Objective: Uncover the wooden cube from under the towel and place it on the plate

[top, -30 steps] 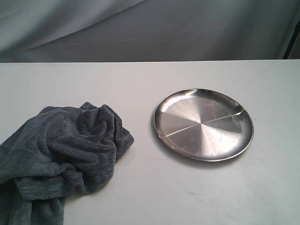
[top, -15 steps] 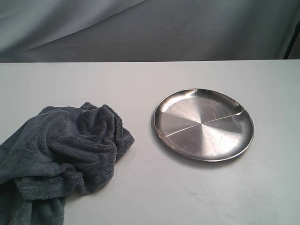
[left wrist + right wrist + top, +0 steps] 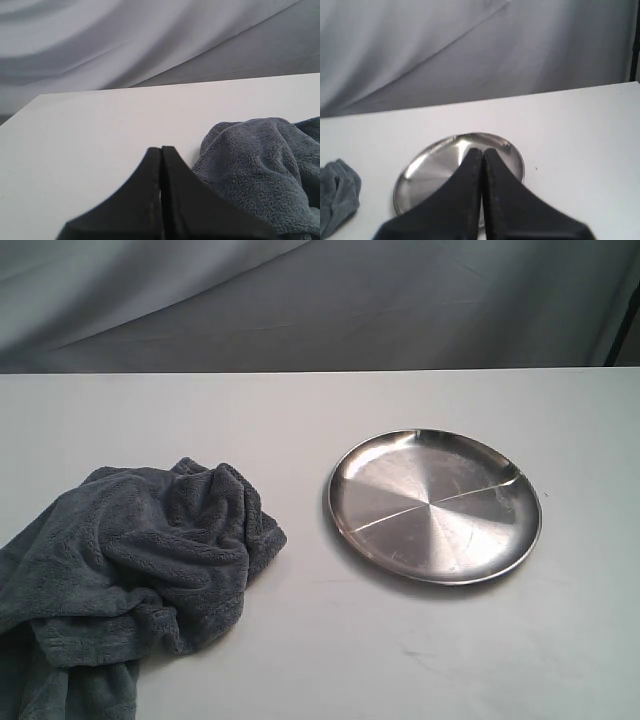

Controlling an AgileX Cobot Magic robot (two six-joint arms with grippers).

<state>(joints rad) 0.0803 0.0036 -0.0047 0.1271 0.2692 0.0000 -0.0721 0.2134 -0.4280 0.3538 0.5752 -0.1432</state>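
Under the towel, presumably, lay the wooden cube. No face or corner of it showed in any view. The crumpled heap on the left of the table rose highest toward its far side, which seemed the likeliest spot for the block, though that was only a guess. The plate sat bare on the right, well apart from the cloth. The left gripper hung near the towel's edge with its jaws pressed together and nothing between them. The right gripper hovered near the plate, likewise clenched on nothing.

The step in hand looked to be the uncovering, not yet begun. To do it well, the left gripper would need to part its jaws and pinch a raised fold near the heap's top rather than a deep handful. It should then draw the cloth up and away from the plate, so the block was neither caught nor dragged along. The plush would likely sag and trail, so a high lift would help.

Neither gripper appeared in the exterior view. The towel's near-left part ran off that view, so its full spread could not be told.
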